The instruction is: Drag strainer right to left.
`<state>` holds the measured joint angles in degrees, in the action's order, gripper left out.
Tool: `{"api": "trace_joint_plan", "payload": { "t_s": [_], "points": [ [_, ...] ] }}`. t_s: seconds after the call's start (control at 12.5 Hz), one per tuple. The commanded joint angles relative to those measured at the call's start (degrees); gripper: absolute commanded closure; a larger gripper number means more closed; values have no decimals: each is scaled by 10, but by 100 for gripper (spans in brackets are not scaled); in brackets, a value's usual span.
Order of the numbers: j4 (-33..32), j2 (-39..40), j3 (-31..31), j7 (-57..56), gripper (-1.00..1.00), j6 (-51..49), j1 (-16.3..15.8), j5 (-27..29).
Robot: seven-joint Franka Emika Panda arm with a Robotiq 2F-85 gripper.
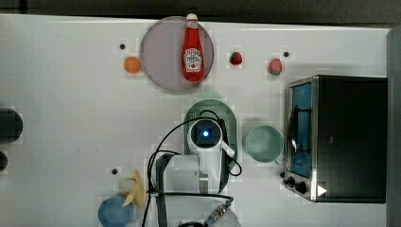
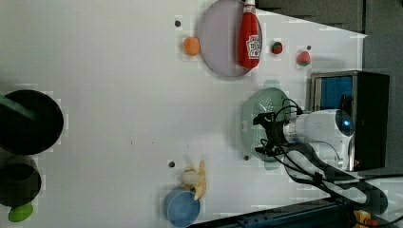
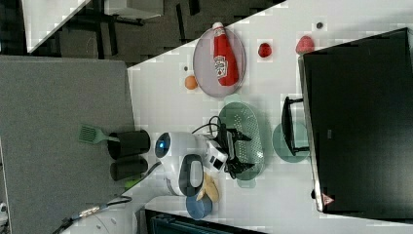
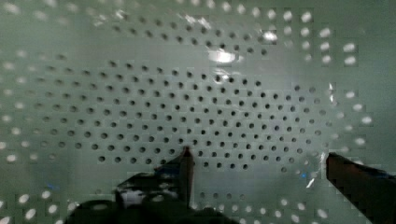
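Note:
The strainer (image 1: 222, 111) is a pale sage-green oval colander dotted with small holes. It lies near the table's middle in the top view, just left of a round mint-green bowl (image 1: 263, 143), and the arm's white wrist (image 1: 206, 134) covers much of it. My gripper (image 2: 260, 135) hangs over the strainer (image 2: 267, 101), fingers spread wide apart. In the right view the gripper (image 3: 241, 152) reaches down into the strainer (image 3: 249, 123). In the wrist view the perforated floor of the strainer (image 4: 196, 93) lies close beneath the open gripper (image 4: 258, 154), with nothing between the fingers (image 4: 187, 170).
A toaster oven (image 1: 345, 137) stands at the top view's right, close to the bowl. A ketchup bottle (image 1: 192, 49) lies on a grey plate (image 1: 158, 54) behind the strainer, with an orange (image 1: 132, 65) and two red fruits (image 1: 235, 58) alongside. A banana (image 1: 135, 189) and blue bowl (image 1: 115, 212) sit front-left.

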<state>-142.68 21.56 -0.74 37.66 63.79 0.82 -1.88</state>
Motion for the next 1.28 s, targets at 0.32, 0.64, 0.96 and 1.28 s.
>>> {"api": "trace_joint_plan", "payload": {
  "t_s": [0.32, 0.64, 0.96, 1.28],
  "points": [
    [5, -7, -13, 66, -100, 55, -34, -7],
    [9, -5, -21, 113, -100, 55, -66, 9],
    [18, 0, -38, 205, -100, 55, -113, 15],
    [43, 16, -49, 273, -100, 49, -160, 16]
  ]
}}
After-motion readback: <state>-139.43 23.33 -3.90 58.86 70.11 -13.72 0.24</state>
